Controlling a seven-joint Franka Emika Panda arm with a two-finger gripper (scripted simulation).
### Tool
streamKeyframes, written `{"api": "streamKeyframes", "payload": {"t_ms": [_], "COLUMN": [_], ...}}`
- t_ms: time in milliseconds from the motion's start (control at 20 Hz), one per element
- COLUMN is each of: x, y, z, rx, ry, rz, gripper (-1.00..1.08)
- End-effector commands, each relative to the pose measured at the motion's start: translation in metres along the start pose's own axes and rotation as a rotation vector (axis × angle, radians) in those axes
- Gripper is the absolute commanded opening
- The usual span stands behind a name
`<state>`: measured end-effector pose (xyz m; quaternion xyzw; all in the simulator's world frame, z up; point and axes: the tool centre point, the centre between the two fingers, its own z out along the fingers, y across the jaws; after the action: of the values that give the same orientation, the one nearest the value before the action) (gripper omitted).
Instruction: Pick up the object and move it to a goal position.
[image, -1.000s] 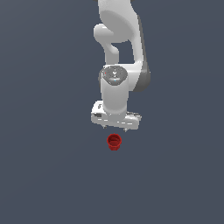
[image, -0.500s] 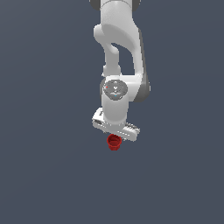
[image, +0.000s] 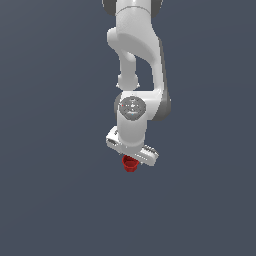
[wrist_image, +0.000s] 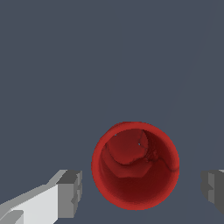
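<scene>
Hand (image: 133, 159) directly over the red cup (image: 130, 164), which stands upright on the dark grey surface (image: 60, 200). Wrist view looks right down into the cup (wrist_image: 135, 165), with a grey fingertip (wrist_image: 71, 194) on either side. Fingers spread wide, gaps both sides, touching nothing.

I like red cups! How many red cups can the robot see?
1. The red cup stands open side up between the two fingers of the end effector. In the exterior view it peeks out just under the end effector.
</scene>
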<state>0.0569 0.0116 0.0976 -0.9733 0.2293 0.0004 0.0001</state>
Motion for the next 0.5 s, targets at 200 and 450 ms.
{"api": "streamKeyframes", "payload": {"t_ms": [200, 450], "x": [0.0, -0.001], "y": [0.0, 0.0], "z": [0.01, 0.036], "rx": [0.0, 0.0], "ry": [0.0, 0.001], "rz": [0.001, 0.003], "gripper": [1.0, 1.0]}}
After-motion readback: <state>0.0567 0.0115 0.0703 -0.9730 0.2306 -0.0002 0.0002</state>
